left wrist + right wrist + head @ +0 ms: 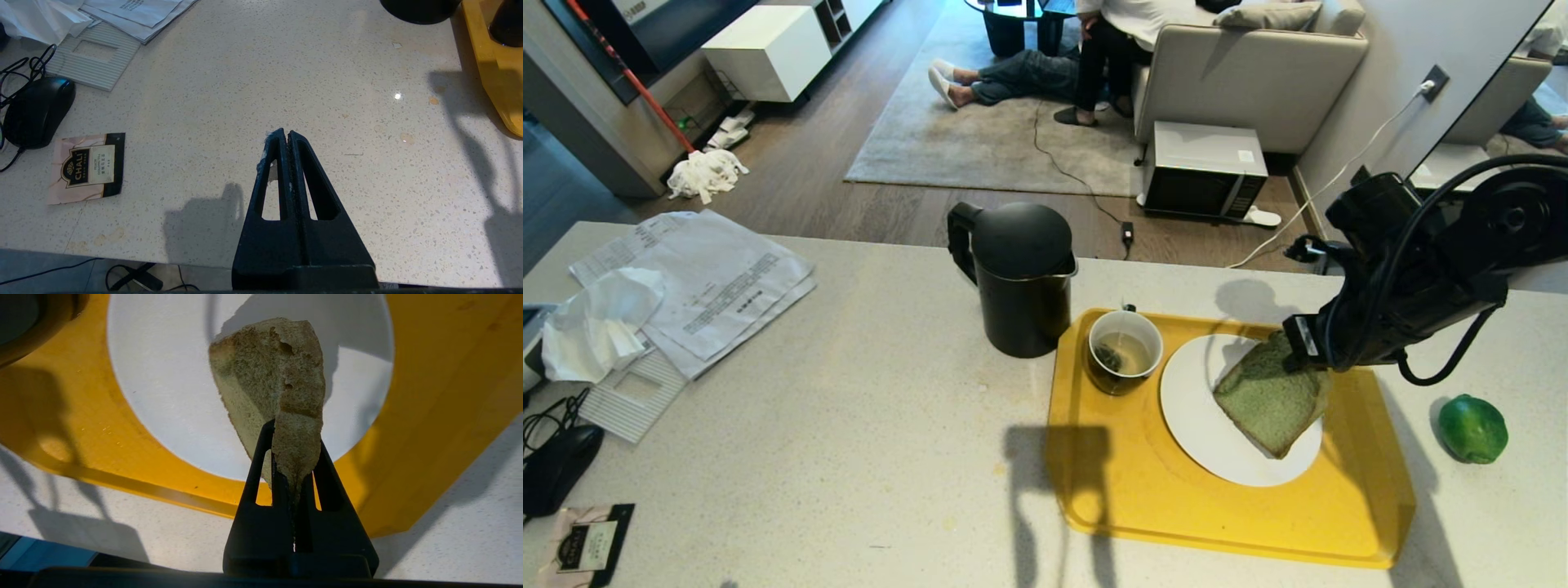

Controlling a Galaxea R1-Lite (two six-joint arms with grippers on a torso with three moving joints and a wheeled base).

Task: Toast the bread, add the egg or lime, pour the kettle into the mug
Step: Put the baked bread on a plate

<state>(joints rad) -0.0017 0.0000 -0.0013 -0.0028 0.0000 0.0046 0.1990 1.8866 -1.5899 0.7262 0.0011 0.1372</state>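
Pinching bread (pixel 282 396) (crust edge-on): right gripper (pixel 293 473)

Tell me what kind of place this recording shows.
Most likely an open-plan home: a speckled kitchen counter set for breakfast with a kettle and yellow tray, facing a lounge with a sofa, rug and a microwave on the floor.

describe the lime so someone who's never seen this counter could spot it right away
Start at the yellow tray on the pale counter. Just past the tray's right edge, alone on the bare counter, sits the lime. It is the only glossy, round, bright green thing; the green bread is flat and dull.
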